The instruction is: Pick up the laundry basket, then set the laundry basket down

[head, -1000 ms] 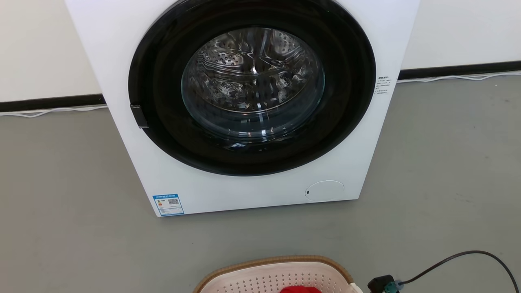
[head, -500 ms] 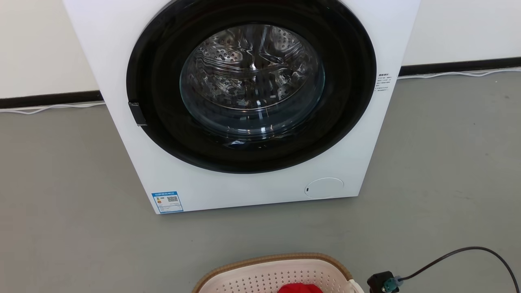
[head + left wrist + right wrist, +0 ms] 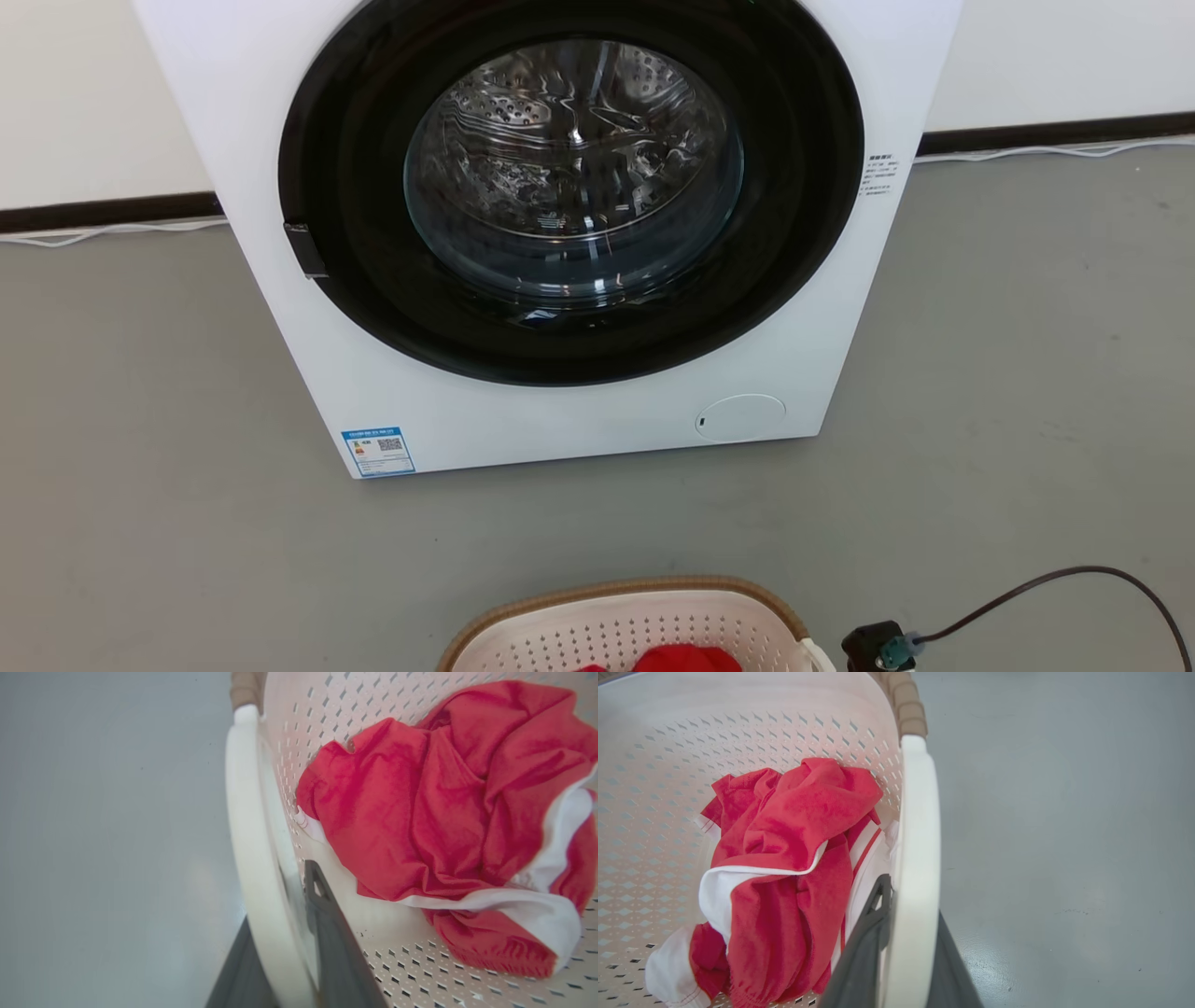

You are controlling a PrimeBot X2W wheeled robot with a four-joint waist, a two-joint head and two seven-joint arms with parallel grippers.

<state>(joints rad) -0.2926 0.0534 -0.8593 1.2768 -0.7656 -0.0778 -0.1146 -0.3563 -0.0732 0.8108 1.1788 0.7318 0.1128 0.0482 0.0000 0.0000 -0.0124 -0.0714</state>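
Note:
The laundry basket [image 3: 635,616], cream-white and perforated with a brown woven rim, shows at the bottom edge of the head view, in front of the washing machine. A red and white cloth [image 3: 686,658] lies inside it. In the left wrist view my left gripper [image 3: 280,905] is shut on the basket's white side handle [image 3: 250,812], one dark finger inside the basket and one outside. In the right wrist view my right gripper [image 3: 913,900] is shut on the other white handle [image 3: 917,812] the same way. The red cloth [image 3: 794,858] lies bunched on the basket's floor.
A white front-loading washing machine [image 3: 560,420] stands just beyond the basket, its round glass door [image 3: 569,177] shut. A black connector with a dark cable [image 3: 878,646] sits right of the basket. Grey floor spreads on both sides, with wall and dark baseboard [image 3: 103,210] behind.
The whole head picture has shifted upward a little, so the camera has moved. Slightly more of the basket and the red cloth shows at the bottom. Both grips are unchanged.

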